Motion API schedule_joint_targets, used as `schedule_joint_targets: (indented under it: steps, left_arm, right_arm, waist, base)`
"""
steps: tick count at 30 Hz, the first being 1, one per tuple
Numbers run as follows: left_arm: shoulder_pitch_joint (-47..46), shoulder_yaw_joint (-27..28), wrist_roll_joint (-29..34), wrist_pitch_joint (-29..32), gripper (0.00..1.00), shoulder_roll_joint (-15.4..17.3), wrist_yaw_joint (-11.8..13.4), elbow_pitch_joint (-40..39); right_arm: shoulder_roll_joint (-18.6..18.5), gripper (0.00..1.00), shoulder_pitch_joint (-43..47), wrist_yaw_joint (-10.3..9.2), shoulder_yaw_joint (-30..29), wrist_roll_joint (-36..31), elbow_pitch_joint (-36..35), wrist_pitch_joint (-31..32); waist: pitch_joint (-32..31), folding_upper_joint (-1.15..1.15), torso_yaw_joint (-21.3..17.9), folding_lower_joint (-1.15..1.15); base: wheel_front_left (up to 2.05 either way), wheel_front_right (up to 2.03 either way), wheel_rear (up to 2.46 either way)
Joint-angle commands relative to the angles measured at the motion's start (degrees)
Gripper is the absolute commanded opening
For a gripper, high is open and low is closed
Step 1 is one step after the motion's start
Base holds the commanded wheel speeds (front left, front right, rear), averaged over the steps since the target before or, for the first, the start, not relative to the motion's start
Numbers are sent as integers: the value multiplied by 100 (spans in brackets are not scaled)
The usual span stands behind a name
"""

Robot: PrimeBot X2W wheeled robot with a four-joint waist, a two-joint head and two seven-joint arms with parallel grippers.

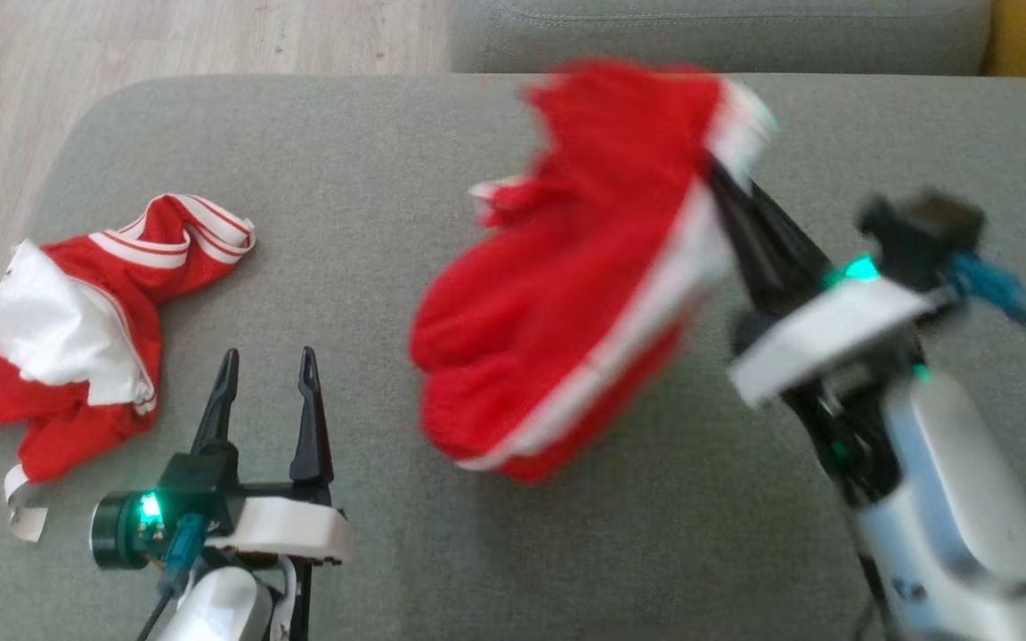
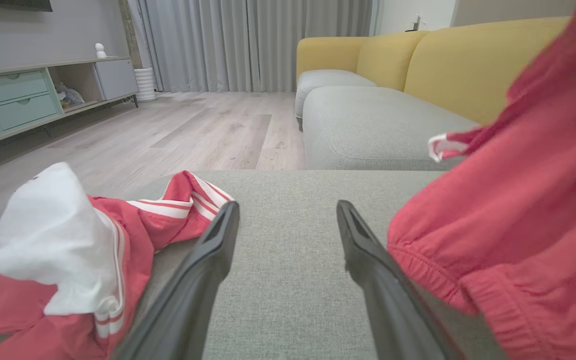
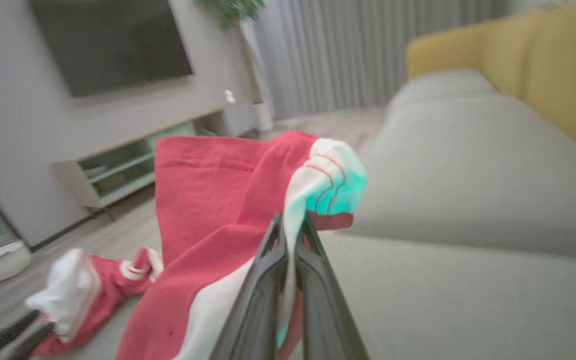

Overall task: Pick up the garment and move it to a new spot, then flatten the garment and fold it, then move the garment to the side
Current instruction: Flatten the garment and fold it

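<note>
Garment (image 1: 566, 294) pinched in right gripper (image 1: 727, 191), airborne

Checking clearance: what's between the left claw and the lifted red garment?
Just bare grey cushion, per the head view. The left claw is open; the garment hangs from the shut right claw.
</note>
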Motion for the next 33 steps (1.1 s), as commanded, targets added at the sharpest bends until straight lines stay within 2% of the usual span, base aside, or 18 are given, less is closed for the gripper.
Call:
schedule_joint_targets:
  steps: [1,7,11,12,13,14,16,18,23,29,33]
  left_arm:
    - [-186,155,-36,-49,100,62,-4,-147]
    - [-219,66,-28,-25,100,48,-33,-114]
    - [-272,28,-19,-21,100,45,-43,-91]
    - [-283,23,-19,-23,100,44,-43,-85]
    - [-293,19,-21,-25,100,42,-45,-80]
    - [-300,15,-23,-27,100,41,-43,-72]
    - [-304,10,-24,-35,100,45,-39,-59]
    - [-302,-2,-24,-42,100,57,-35,-49]
    - [-288,-5,-13,-47,100,96,-1,-87]
    - [-231,-19,10,-26,100,163,51,-180]
    - [-176,-29,10,7,100,200,86,-240]
  right_arm:
    - [107,0,155,-4,-84,-52,-52,-43]
    - [239,0,1081,-4,-1580,-170,875,-293]
    - [298,0,1402,-4,-2225,-101,1195,-536]
    - [304,28,1457,-4,-2303,-46,1244,-577]
    - [307,86,1492,-4,-2351,6,1267,-644]
    - [309,100,1525,-4,-2365,13,1282,-721]
    - [311,100,1583,-4,-2335,-85,1273,-822]
    - [307,100,1641,-4,-2340,-529,1051,-1092]
    - [39,100,1737,-4,-2199,-1254,329,-1440]
    - [-284,100,2026,-4,-1746,-1614,-601,-1287]
    - [-304,100,2331,-4,-1623,-1606,-1053,-1082]
  waist:
    - [1,0,-13,0]
    - [79,0,-161,0]
    - [129,0,-276,0]
    - [138,0,-300,0]
    - [146,0,-323,0]
    - [146,0,-341,0]
    - [139,0,-371,0]
    - [118,0,-392,0]
    - [98,0,-392,0]
    - [53,0,-370,0]
    - [28,0,-359,0]
  base:
    - [0,0,0]
    - [0,0,0]
    - [0,0,0]
    - [0,0,0]
    - [0,0,0]
    - [0,0,0]
    - [0,0,0]
    - [0,0,0]
    - [0,0,0]
    - [0,0,0]
    - [0,0,0]
